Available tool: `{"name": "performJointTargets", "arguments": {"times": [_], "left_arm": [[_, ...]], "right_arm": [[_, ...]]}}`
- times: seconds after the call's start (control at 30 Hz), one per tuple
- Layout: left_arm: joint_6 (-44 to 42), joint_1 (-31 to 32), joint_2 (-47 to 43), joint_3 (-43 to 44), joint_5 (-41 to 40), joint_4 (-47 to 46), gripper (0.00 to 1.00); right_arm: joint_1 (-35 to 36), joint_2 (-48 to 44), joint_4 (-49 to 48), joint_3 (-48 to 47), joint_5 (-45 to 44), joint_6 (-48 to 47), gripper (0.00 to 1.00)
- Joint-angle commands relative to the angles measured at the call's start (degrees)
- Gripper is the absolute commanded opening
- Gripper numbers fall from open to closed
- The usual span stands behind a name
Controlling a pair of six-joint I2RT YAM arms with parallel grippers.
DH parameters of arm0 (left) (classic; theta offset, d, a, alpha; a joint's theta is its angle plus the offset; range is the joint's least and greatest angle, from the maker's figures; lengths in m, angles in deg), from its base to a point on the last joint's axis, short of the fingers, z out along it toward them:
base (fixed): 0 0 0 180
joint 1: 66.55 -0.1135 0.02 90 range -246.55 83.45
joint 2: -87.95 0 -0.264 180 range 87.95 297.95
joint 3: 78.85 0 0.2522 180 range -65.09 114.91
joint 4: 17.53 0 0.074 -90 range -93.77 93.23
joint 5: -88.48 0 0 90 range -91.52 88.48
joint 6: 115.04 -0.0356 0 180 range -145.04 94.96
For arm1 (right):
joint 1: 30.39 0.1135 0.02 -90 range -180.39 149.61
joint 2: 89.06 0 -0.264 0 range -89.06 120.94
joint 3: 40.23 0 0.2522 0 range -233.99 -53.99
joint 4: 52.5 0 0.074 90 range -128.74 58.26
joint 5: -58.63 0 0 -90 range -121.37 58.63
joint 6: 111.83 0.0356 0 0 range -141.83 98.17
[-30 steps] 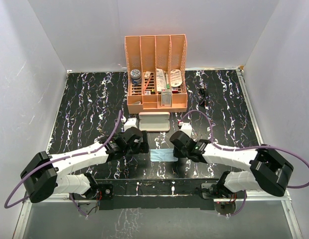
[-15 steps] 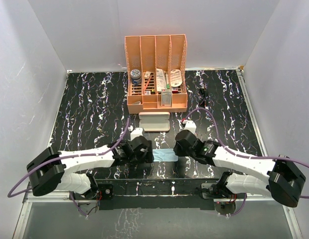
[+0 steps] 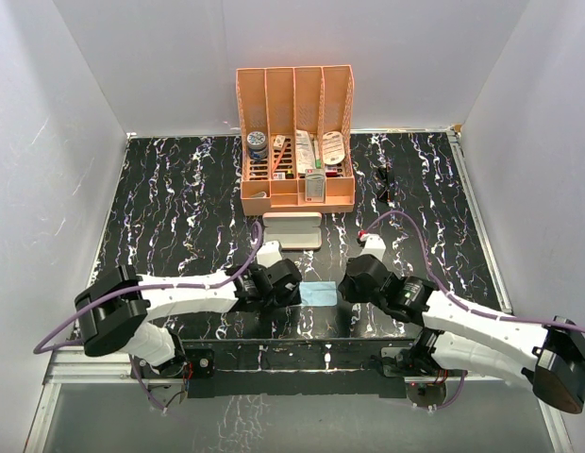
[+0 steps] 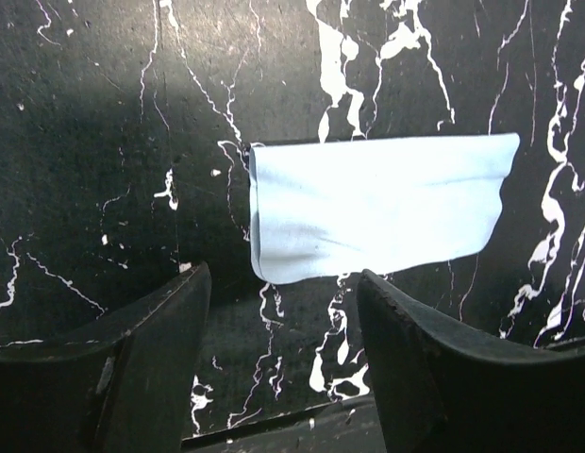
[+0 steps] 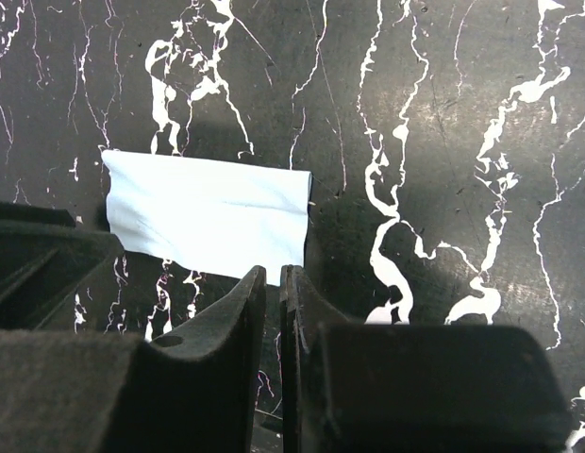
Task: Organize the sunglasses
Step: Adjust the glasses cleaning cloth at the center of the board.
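Observation:
The sunglasses [image 3: 385, 182], small and black, lie on the dark table at the back right, beside the organizer, far from both arms. A light blue cloth [image 3: 321, 293] lies folded flat between the two grippers, also seen in the left wrist view [image 4: 377, 203] and the right wrist view [image 5: 208, 212]. My left gripper [image 3: 294, 288] [image 4: 283, 311] stands open and empty just short of the cloth's left edge. My right gripper [image 3: 349, 286] [image 5: 273, 283] is shut on nothing, at the cloth's right edge. The pink case [image 3: 292, 229] lies open behind the cloth.
An orange desk organizer [image 3: 297, 142] with several small items stands at the back centre. White walls close in the left, right and back sides. The table's near edge [image 3: 292, 344] runs just in front of the grippers.
The left gripper has shifted slightly toward the near edge, away from the pink case. The left jaws have narrowed somewhat. The cloth stays on the table between the grippers.

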Motion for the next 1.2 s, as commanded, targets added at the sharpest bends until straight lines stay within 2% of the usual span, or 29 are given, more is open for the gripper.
{"name": "performJointTargets", "arguments": {"times": [0.0,1.17], "left_arm": [[2.5,0.3,2.1,3.7,-3.9,4.4,0.6],[5.4,0.9,10.3,10.4,-7.8,17.6,0.55]], "right_arm": [[-0.2,-3.0,-0.6,0.7,-1.0,0.1,0.11],[-0.2,-5.4,-3.1,3.6,0.3,0.2,0.14]]}}
